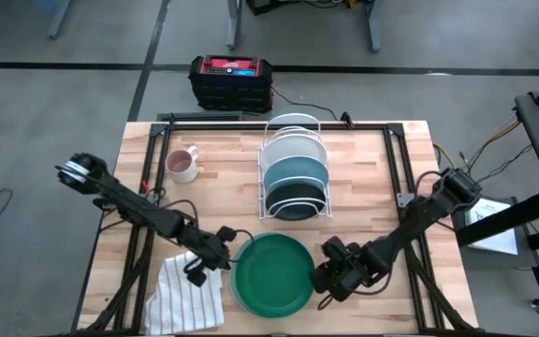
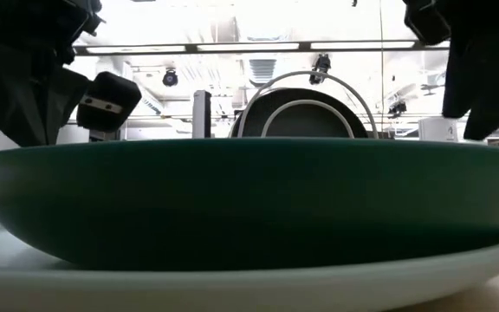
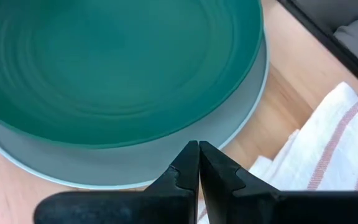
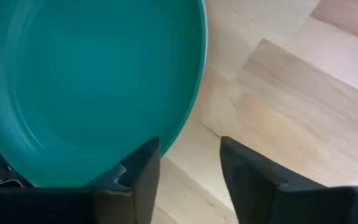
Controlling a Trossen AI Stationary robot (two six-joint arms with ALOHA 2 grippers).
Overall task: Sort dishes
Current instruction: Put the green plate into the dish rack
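Left gripper (image 3: 199, 163): fingers pressed together, nothing between them, tips just off the rim of the pale blue plate (image 3: 166, 163). In the high view this gripper (image 1: 215, 251) sits lower centre-left, at the left edge of the green plate (image 1: 271, 273), with the cloth (image 1: 187, 295) just beside it at lower left.

Right gripper (image 4: 188, 165): fingers spread to a moderate gap, bare wood showing between them; one finger (image 4: 143, 171) overlaps the green plate's rim (image 4: 194, 106), and contact cannot be judged. In the high view this gripper (image 1: 330, 271) lies at the plate's right edge, lower centre-right.

The green plate rests on the pale blue plate, which shows only as a thin rim beneath it in the high view and as a pale band along the bottom in the low view (image 2: 249, 290). The green plate (image 2: 249, 204) fills most of the low view and hides the table.

Rack (image 1: 295, 168), upper centre: three dishes stand on edge, a white one (image 1: 293, 123) at the top, a teal plate (image 1: 295, 172) in the middle, a blackish plate (image 1: 296, 197) lowest. They overlap, so each is partly hidden.

Mug (image 1: 182, 165), upper left of the table (image 1: 363, 197).
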